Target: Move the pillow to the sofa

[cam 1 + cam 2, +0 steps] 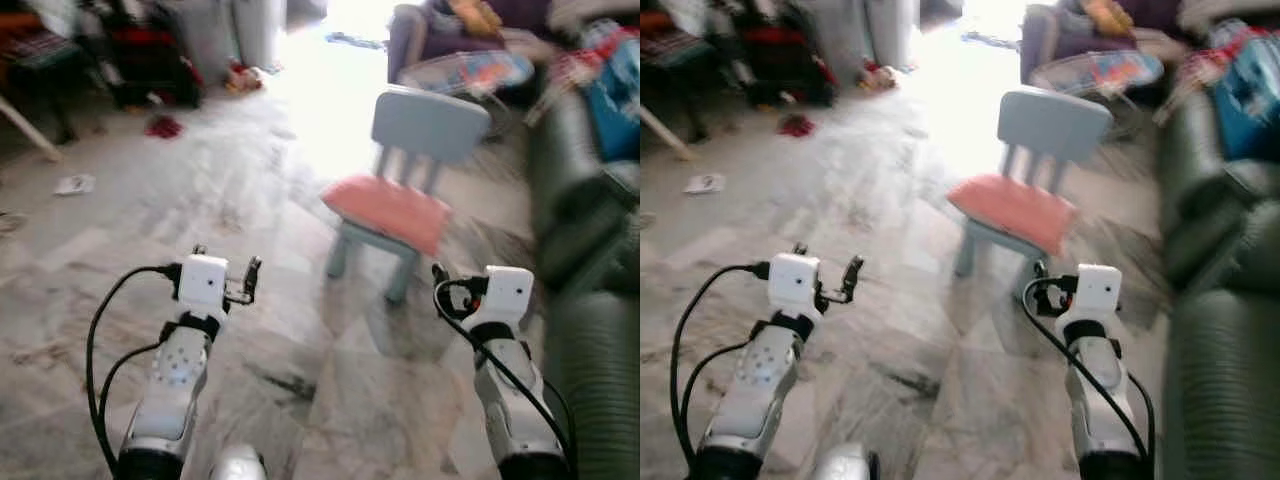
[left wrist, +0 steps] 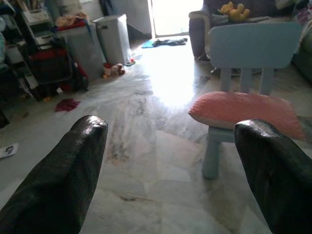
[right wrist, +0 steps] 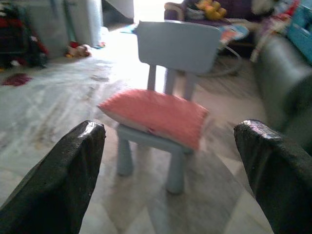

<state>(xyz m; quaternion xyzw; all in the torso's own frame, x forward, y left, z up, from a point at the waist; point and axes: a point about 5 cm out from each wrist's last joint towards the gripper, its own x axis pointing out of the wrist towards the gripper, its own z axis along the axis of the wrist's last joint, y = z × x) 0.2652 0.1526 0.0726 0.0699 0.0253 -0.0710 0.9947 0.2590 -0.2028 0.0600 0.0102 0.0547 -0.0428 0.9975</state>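
Observation:
A salmon-pink pillow (image 1: pixel 392 210) lies flat on the seat of a small light-blue chair (image 1: pixel 428 124) a short way ahead, slightly right of centre. The dark green sofa (image 1: pixel 590 290) runs along the right side. My left gripper (image 2: pixel 170 161) is held up in front of me, open and empty, well short of the chair. My right gripper (image 3: pixel 170 165) is also open and empty, pointing at the pillow (image 3: pixel 155 115) from a short distance. Both silver arms (image 1: pixel 180 370) rise from the bottom of the head views.
Marble-tiled floor (image 1: pixel 250 200) stretches ahead. Cluttered shelves and a red item (image 1: pixel 140 50) stand at the far left, with a red rag (image 1: pixel 163 126) and a paper on the floor. A purple armchair (image 1: pixel 430 35) and colourful clutter sit at the far right. Bright light washes the doorway.

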